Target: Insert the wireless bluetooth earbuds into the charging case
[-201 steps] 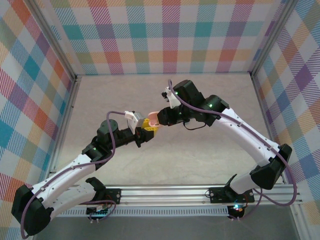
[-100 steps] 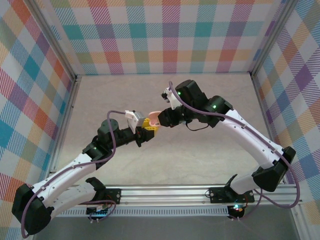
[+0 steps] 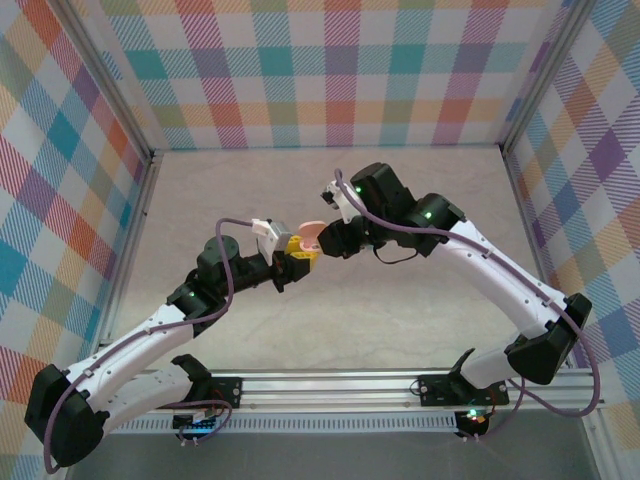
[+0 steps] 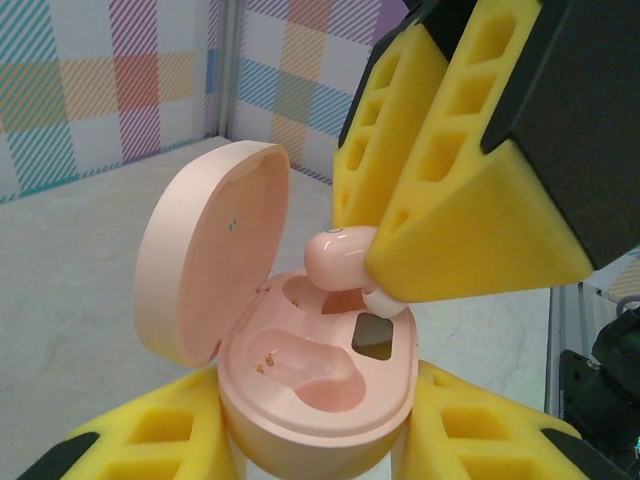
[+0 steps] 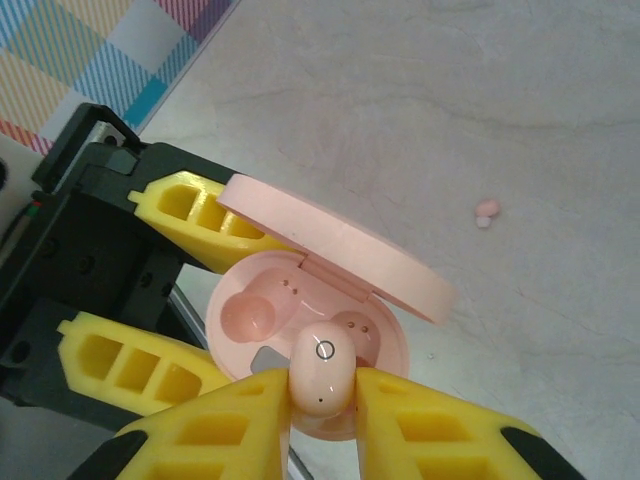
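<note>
My left gripper (image 4: 320, 452) is shut on the base of a pale pink charging case (image 4: 312, 385), held above the table with its lid (image 4: 208, 255) swung open to the left. Both moulded pockets in the case are empty. My right gripper (image 5: 322, 402) is shut on a pale pink earbud (image 5: 321, 368), pinched between its yellow fingers (image 4: 462, 235). The earbud (image 4: 338, 256) hovers just over the far pocket, close to its rim. In the top view the two grippers (image 3: 297, 250) (image 3: 324, 240) meet mid-table around the case (image 3: 311, 231).
A second pale pink earbud (image 5: 487, 210) lies loose on the light table surface beyond the case. Plaid walls enclose the table on three sides. The arms' mounting rail (image 3: 330, 385) runs along the near edge.
The left gripper with the case has shifted slightly right and away, and the right gripper has adjusted a little over it. Both grips are unchanged.
</note>
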`<action>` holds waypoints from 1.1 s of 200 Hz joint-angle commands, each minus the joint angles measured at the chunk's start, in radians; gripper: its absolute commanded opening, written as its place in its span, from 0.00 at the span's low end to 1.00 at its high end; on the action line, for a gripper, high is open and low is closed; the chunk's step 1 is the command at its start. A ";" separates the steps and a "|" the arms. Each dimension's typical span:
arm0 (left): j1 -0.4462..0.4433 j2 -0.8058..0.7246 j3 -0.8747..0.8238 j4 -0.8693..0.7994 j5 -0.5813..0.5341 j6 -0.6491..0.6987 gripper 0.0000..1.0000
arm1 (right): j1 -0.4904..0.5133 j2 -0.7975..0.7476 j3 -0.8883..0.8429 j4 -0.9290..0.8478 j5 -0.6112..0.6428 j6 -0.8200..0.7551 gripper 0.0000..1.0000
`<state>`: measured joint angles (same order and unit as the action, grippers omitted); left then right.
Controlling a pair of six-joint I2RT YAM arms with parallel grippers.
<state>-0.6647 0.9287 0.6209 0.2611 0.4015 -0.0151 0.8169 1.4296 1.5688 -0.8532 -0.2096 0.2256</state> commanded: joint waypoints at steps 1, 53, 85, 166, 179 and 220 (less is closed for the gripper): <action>0.005 -0.005 0.028 0.030 0.019 -0.020 0.29 | -0.006 -0.010 -0.015 0.009 0.032 -0.026 0.24; 0.004 -0.004 0.021 0.040 0.026 -0.029 0.29 | -0.006 -0.014 -0.006 0.025 0.047 -0.064 0.24; 0.005 -0.007 0.020 0.038 0.025 -0.031 0.29 | -0.006 -0.009 -0.008 0.028 0.030 -0.087 0.24; 0.005 0.005 0.033 0.049 0.029 -0.030 0.29 | 0.004 -0.018 -0.055 0.025 0.012 -0.131 0.25; 0.004 0.006 0.036 0.049 0.031 -0.032 0.29 | 0.004 -0.018 -0.062 0.031 0.016 -0.140 0.25; 0.006 -0.003 0.034 0.039 0.026 -0.031 0.29 | 0.004 -0.029 -0.071 0.035 0.006 -0.158 0.29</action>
<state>-0.6647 0.9421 0.6209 0.2394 0.4091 -0.0372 0.8173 1.4284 1.5146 -0.8101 -0.1844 0.0982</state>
